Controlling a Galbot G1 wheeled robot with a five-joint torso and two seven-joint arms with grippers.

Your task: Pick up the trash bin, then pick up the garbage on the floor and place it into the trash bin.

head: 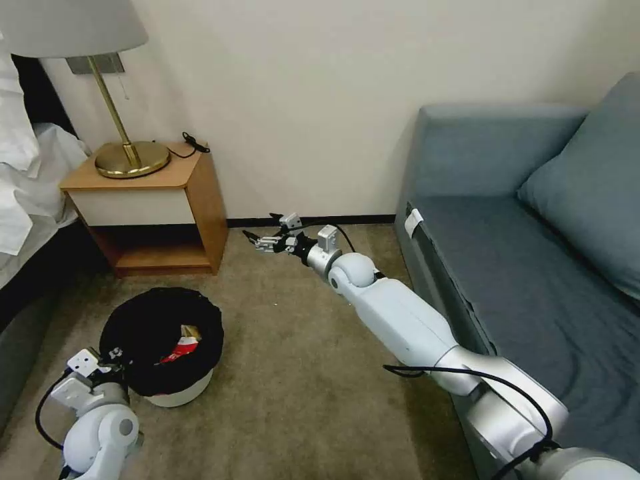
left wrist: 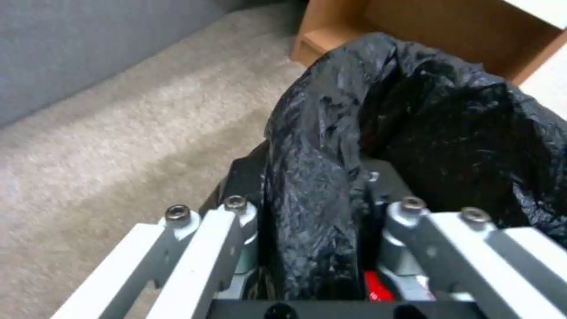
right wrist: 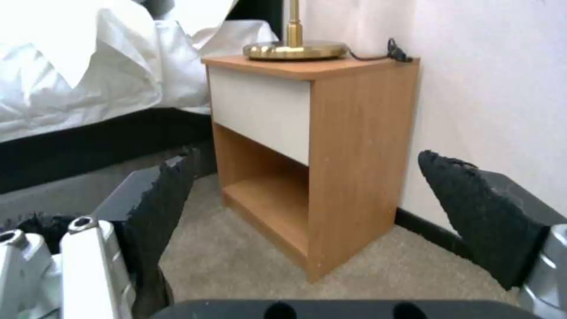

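Small round white trash bin [head: 175, 393] lined with crinkly black plastic bag [left wrist: 413, 133], standing on beige carpet floor [head: 293, 373] at near left, just in front of wooden nightstand [head: 160, 207]. Inside the bin, red-and-white crushed paper carton [head: 181, 349] with a scrap of crumpled brown paper [head: 193, 331] beside it, lying against the black liner. Left claw [head: 115, 358] at the bin's near-left rim, partly open and opening with a fold of the black bag lying between its fingers [left wrist: 236, 221]. Right claw [head: 257, 240] stretched out far ahead over the carpet near the wall's dark baseboard, to the right of the nightstand, spread wide with nothing between its black padded fingers [right wrist: 467, 208]. Brass lamp base [head: 132, 159] and black cord [head: 193, 143] on top of the nightstand. White bedding [right wrist: 77, 66] at far left, blue-grey fabric sofa [head: 533, 253] along the right.
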